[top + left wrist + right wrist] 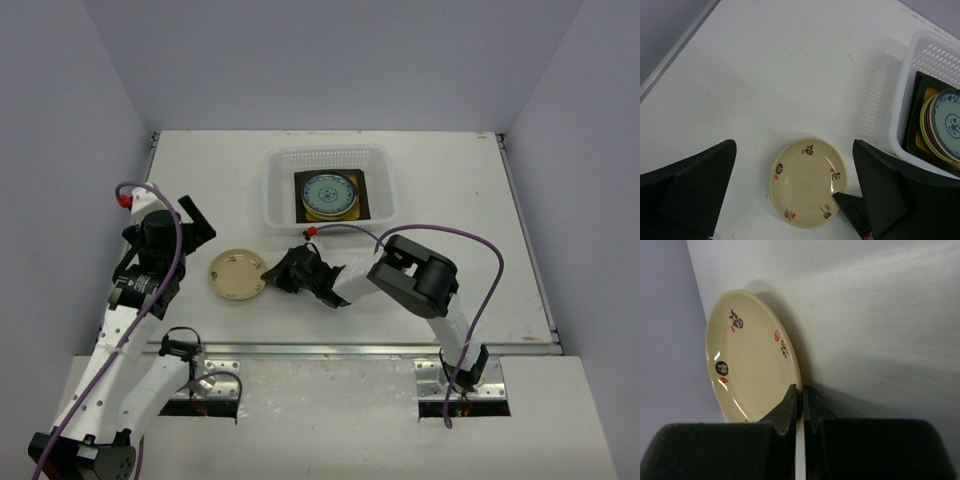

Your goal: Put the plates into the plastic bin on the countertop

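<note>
A round cream plate (237, 274) with black and red marks lies on the off-white countertop (450, 200), left of centre. My right gripper (268, 272) is shut on its right rim; the wrist view shows both fingers pinching the plate's (752, 357) edge at the gripper (802, 390). My left gripper (197, 222) is open and empty, above and left of the plate (807, 182), not touching it. The translucent white plastic bin (268, 190) at the back holds a blue-white patterned plate (329, 190) on top of a stack with a lime green rim (925, 117) and a dark square plate (917, 115).
A metal rail (350, 349) runs along the near edge of the countertop. Grey walls close the left, back and right sides. The bin's wall (905, 115) stands well to the right of my left gripper's (794, 145) right finger.
</note>
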{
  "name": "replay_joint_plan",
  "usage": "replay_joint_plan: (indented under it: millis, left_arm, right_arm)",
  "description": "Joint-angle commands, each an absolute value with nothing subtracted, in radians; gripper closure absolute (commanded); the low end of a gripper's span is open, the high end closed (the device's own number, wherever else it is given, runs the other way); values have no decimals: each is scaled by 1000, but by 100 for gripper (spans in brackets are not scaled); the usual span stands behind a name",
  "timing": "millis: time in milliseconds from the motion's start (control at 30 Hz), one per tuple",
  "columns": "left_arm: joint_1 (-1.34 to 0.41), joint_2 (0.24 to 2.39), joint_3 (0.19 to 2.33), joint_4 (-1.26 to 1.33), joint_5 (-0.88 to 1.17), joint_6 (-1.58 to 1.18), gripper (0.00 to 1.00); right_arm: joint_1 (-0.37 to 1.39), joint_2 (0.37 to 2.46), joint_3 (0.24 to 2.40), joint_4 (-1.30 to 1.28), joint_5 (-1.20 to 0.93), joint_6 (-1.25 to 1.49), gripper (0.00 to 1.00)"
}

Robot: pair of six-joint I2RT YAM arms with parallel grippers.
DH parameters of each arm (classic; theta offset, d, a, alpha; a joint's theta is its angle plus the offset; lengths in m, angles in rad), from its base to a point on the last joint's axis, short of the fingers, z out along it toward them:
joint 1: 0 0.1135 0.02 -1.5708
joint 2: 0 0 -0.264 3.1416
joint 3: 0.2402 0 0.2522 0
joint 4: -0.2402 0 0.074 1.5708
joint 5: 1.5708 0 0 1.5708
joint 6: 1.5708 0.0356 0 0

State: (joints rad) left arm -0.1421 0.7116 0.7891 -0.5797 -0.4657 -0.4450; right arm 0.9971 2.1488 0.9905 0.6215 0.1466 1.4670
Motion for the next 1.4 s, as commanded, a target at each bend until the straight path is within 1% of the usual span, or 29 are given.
replay_joint_plan:
  millis: [0, 100, 200, 300, 367, 433, 500, 533, 633, 700, 767, 900, 1033, 1100, 1133, 1167, 1200, 1300, 1367]
  left_arm:
    - [-140, 706, 819, -538, -456, -429, 0]
    - [-140, 709, 817, -540, -454, -428, 0]
    - [-140, 709, 817, -541, -459, -428, 0]
    - [-140, 705, 819, -543, -469, -430, 0]
    - [-140, 704, 819, -543, -470, -430, 0]
    - [-140, 701, 819, -544, -472, -431, 0]
    - [-140, 701, 818, -543, -468, -431, 0]
    - [-140, 701, 818, -543, -467, -430, 0]
    - [-140, 699, 813, -538, -456, -428, 0]
    - [-140, 699, 812, -537, -452, -428, 0]
    - [-140, 699, 810, -534, -445, -428, 0]
    - [-140, 710, 808, -528, -434, -427, 0]
    - [-140, 719, 809, -528, -428, -425, 0]
    - [-140, 722, 808, -526, -426, -425, 0]
    - [-140, 722, 807, -526, -425, -424, 0]
    - [-140, 722, 807, -526, -424, -423, 0]
    - [-140, 721, 806, -525, -423, -423, 0]
    - [-140, 724, 805, -520, -415, -423, 0]
    - [-138, 731, 805, -517, -407, -423, 0]
  right_arm:
    - [1007, 2132, 900, 534, 168, 1486, 100]
    - [1015, 2040, 838, 645, 122, 1483, 100]
    - [1015, 1909, 815, 666, 70, 1434, 100]
    - [1003, 1702, 793, 635, 71, 1338, 100]
    - [982, 1648, 780, 608, 63, 1309, 100]
    - [900, 1518, 750, 559, 36, 1279, 100]
    - [808, 1460, 758, 453, 18, 1237, 100]
    - [757, 1456, 763, 446, 17, 1235, 100]
    - [547, 1460, 830, 337, -108, 1174, 100]
    - [467, 1510, 932, 215, -146, 1110, 100]
    - [384, 1549, 1007, 152, -190, 1075, 100]
    - [288, 1678, 1143, 52, -243, 1036, 100]
    - [270, 1787, 1252, -16, -265, 999, 100]
    - [270, 1837, 1304, -61, -272, 980, 96]
    - [270, 1855, 1326, -71, -273, 973, 93]
    - [270, 1872, 1349, -92, -275, 967, 70]
    - [270, 1885, 1368, -111, -276, 962, 51]
    - [273, 1893, 1409, -126, -294, 942, 28]
    - [275, 1871, 1425, -144, -299, 915, 3]
